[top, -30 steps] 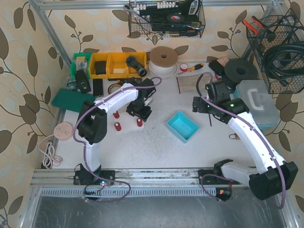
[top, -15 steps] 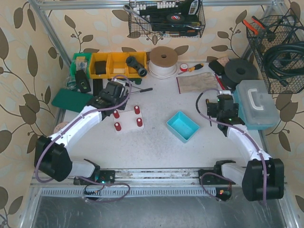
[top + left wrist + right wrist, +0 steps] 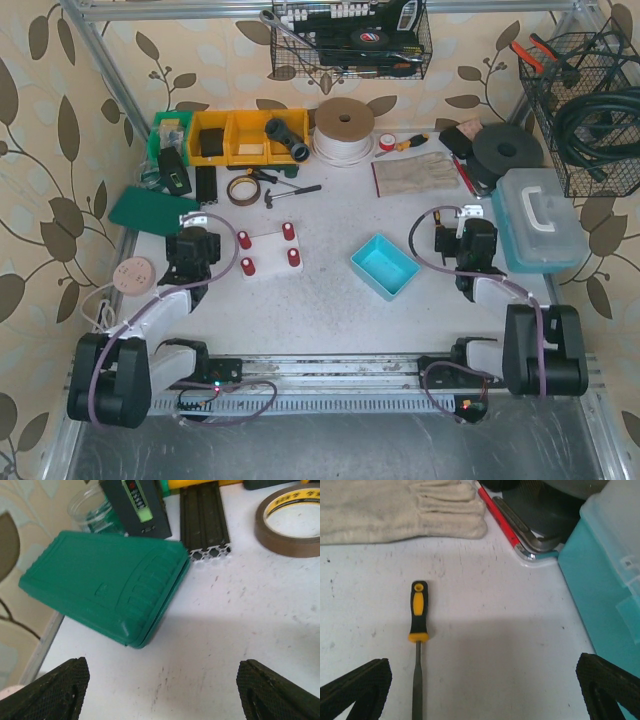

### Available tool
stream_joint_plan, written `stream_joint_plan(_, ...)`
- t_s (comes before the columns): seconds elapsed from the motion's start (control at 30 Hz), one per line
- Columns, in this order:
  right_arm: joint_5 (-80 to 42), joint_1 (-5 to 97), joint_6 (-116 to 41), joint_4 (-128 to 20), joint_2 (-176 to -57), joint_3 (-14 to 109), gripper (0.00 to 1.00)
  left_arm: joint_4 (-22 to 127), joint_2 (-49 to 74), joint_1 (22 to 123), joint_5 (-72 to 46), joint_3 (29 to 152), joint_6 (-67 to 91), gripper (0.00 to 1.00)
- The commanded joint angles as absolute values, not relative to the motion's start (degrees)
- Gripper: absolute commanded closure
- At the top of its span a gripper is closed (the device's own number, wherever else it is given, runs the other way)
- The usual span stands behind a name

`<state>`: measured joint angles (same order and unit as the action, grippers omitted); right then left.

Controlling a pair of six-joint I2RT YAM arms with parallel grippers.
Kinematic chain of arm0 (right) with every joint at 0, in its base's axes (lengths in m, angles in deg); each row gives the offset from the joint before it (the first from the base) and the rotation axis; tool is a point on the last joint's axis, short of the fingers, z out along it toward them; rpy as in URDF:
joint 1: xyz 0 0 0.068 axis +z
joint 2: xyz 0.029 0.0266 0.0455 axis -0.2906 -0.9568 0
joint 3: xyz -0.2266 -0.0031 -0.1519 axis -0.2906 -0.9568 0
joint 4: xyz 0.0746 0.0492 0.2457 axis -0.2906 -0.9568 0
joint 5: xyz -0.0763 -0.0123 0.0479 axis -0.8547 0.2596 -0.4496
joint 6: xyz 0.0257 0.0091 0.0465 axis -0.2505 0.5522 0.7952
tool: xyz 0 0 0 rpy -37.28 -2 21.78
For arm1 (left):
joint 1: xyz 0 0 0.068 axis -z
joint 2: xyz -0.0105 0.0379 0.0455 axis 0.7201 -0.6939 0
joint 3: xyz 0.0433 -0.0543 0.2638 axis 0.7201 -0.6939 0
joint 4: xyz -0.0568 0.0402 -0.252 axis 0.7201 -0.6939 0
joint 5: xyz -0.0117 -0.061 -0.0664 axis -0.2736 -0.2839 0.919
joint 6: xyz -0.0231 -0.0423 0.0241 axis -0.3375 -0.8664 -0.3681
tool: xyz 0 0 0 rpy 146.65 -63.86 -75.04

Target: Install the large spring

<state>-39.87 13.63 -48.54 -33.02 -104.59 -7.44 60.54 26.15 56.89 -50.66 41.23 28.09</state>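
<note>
A white base (image 3: 268,250) stands left of centre with several red upright pieces on it, one at the back right (image 3: 288,231). From this distance I cannot tell which of them is the large spring. My left gripper (image 3: 190,250) is drawn back to the left of the base, apart from it. In the left wrist view it (image 3: 165,690) is open over bare table, nothing between its fingers (image 3: 50,690). My right gripper (image 3: 465,240) sits at the right near the toolbox. It (image 3: 482,690) is open and empty, with a yellow-handled tool (image 3: 418,611) lying just ahead.
A teal bin (image 3: 385,265) lies between the arms. A green case (image 3: 105,585), a black rail (image 3: 204,520) and a tape roll (image 3: 290,525) lie ahead of the left gripper. A glove (image 3: 400,510) and a teal toolbox (image 3: 600,580) flank the right one.
The left arm has pulled back toward its base, and the right gripper has come down. The left gripper left the white base, uncovering the back-right red piece, and its jaws stand wider.
</note>
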Motion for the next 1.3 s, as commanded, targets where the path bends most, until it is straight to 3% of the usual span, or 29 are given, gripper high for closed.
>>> stream_joint_plan(0.0,-37.0,12.4,-49.3,-21.9,-108.0,-6.5,0.00,80.1,24.8,52.0,-42.0,34.2,27.0,0.17)
stream_joint_plan(0.2,-26.9,8.9,-45.8,-20.5,-113.9,-2.8,0.00,94.7,12.6,48.2,-33.5,35.5,27.7,0.16)
stream_joint_plan(0.33,-26.3,8.8,-44.5,-16.9,-117.1,-3.1,0.00,98.4,2.1,47.7,-24.7,38.1,31.2,0.14)
stream_joint_plan(0.67,-23.3,9.4,-46.4,-16.5,-117.9,-2.7,0.00,94.2,2.2,47.5,-31.0,39.7,28.0,0.14)
stream_joint_plan(0.83,-31.1,14.3,-48.6,0.1,-122.0,-9.1,0.00,94.2,2.4,47.5,-31.9,39.6,27.5,0.14)
stream_joint_plan(1.27,-35.4,16.5,-49.5,-4.5,-121.0,-7.8,0.00,94.1,2.4,47.5,-31.8,39.7,27.6,0.14)
